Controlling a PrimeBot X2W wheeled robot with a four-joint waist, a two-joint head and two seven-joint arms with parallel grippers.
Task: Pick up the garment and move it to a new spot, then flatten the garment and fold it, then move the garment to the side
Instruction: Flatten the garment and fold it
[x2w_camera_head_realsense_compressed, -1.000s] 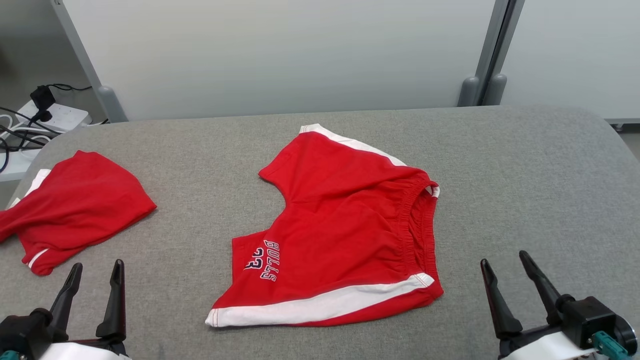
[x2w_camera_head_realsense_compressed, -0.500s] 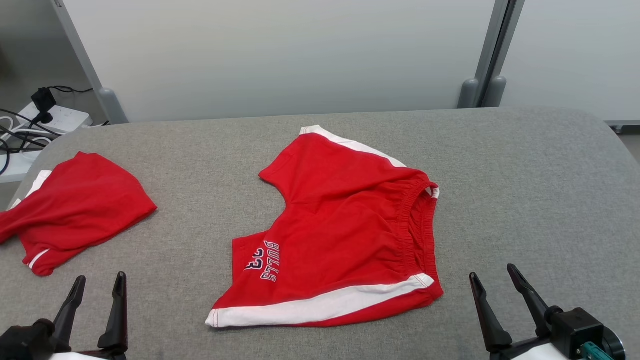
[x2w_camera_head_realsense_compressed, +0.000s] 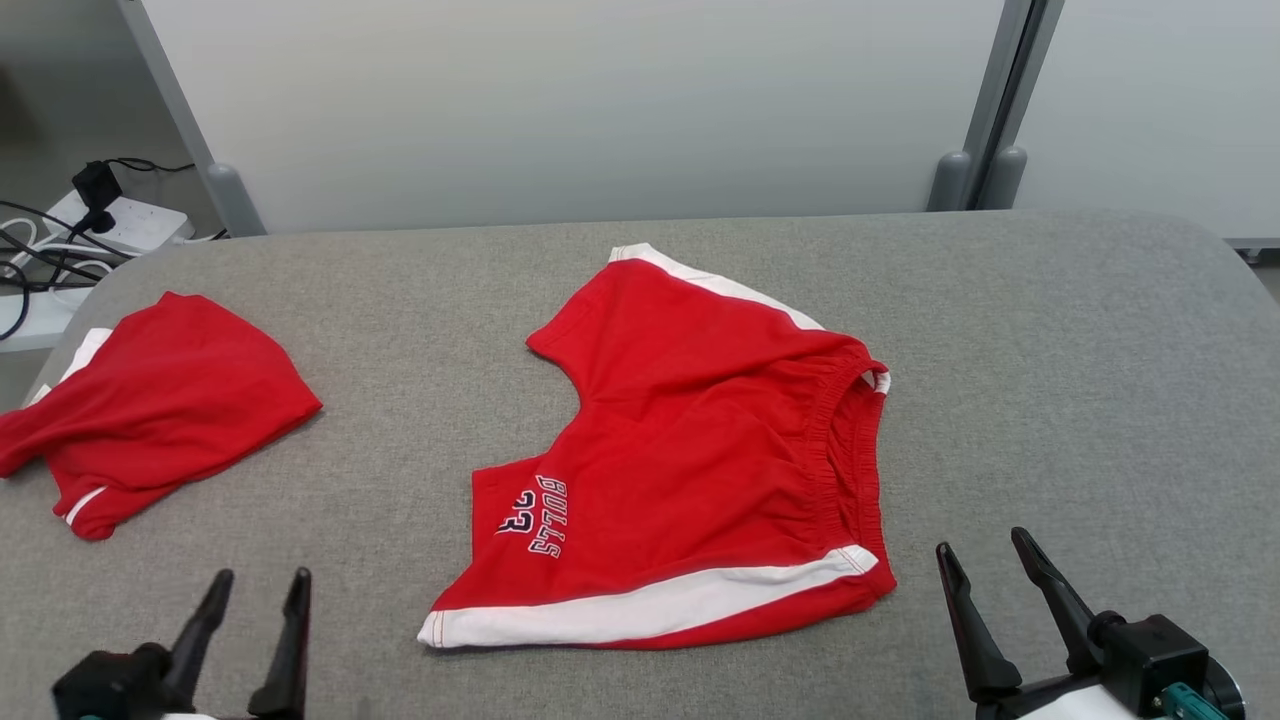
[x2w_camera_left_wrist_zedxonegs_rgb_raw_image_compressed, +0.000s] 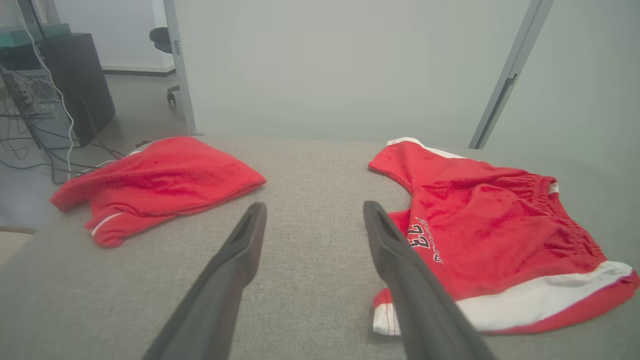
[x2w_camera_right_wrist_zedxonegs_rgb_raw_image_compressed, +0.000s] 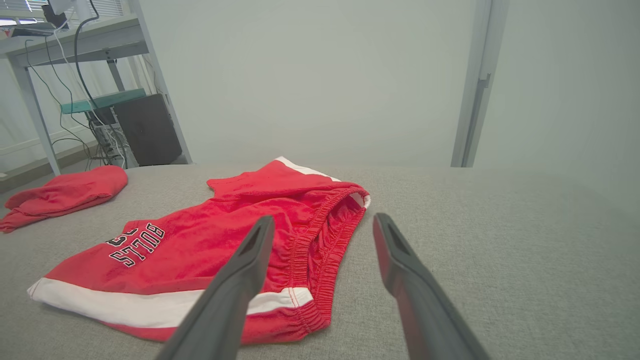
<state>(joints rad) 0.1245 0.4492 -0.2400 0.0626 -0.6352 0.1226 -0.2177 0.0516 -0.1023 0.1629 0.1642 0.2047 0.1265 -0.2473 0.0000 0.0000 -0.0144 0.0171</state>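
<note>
The garment (x2w_camera_head_realsense_compressed: 690, 450) is a pair of red shorts with white side stripes and "BULLS 23" lettering, spread on the grey table (x2w_camera_head_realsense_compressed: 1050, 350) near its middle. It also appears at the right of the left wrist view (x2w_camera_left_wrist_zedxonegs_rgb_raw_image_compressed: 490, 235) and at the left of the right wrist view (x2w_camera_right_wrist_zedxonegs_rgb_raw_image_compressed: 215, 240). My left gripper (x2w_camera_head_realsense_compressed: 261, 575) hovers open near the front edge, left of the shorts' hem (x2w_camera_left_wrist_zedxonegs_rgb_raw_image_compressed: 314, 205). My right gripper (x2w_camera_head_realsense_compressed: 980, 542) is open too, just right of the waistband corner (x2w_camera_right_wrist_zedxonegs_rgb_raw_image_compressed: 324, 218). Neither touches the cloth.
A second red garment (x2w_camera_head_realsense_compressed: 160, 400) lies bunched at the table's left end (x2w_camera_left_wrist_zedxonegs_rgb_raw_image_compressed: 160, 175). A power strip with cables (x2w_camera_head_realsense_compressed: 120, 220) sits beyond the back left corner. A pale partition wall (x2w_camera_head_realsense_compressed: 600, 100) runs along the far edge.
My left gripper has moved to the right and sunk lower in the head view. My right gripper has barely moved. The shorts lie as before; the camera shifted slightly.
</note>
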